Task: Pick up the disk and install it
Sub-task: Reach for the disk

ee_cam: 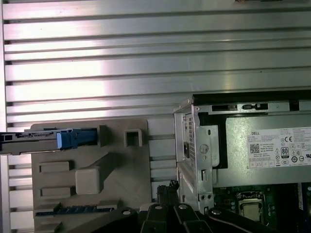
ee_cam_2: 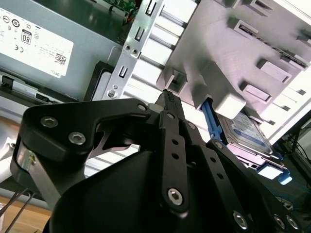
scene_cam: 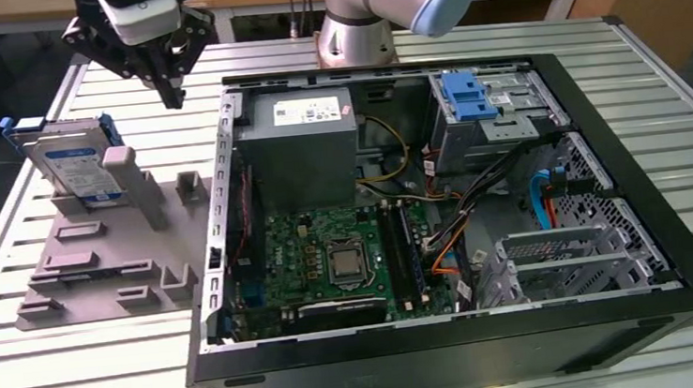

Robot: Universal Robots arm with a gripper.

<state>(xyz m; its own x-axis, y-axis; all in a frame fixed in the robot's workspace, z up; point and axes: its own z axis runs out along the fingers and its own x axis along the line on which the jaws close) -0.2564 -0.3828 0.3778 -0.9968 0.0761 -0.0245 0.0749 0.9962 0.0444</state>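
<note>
The disk is a silver drive with a white-and-blue label and a blue rail frame. It stands on edge in a slot of the grey fixture plate, at the exterior view's left of the open computer case. The second wrist view shows the disk lying against the plate, and the first wrist view shows the disk edge-on. My gripper hangs above the table between disk and case, a little behind the disk. Its fingers meet at the tips, shut on nothing.
Inside the case are a grey power supply, the motherboard, loose cables and a metal drive cage with a blue latch. The case wall stands close beside my gripper. The slatted table surrounds everything.
</note>
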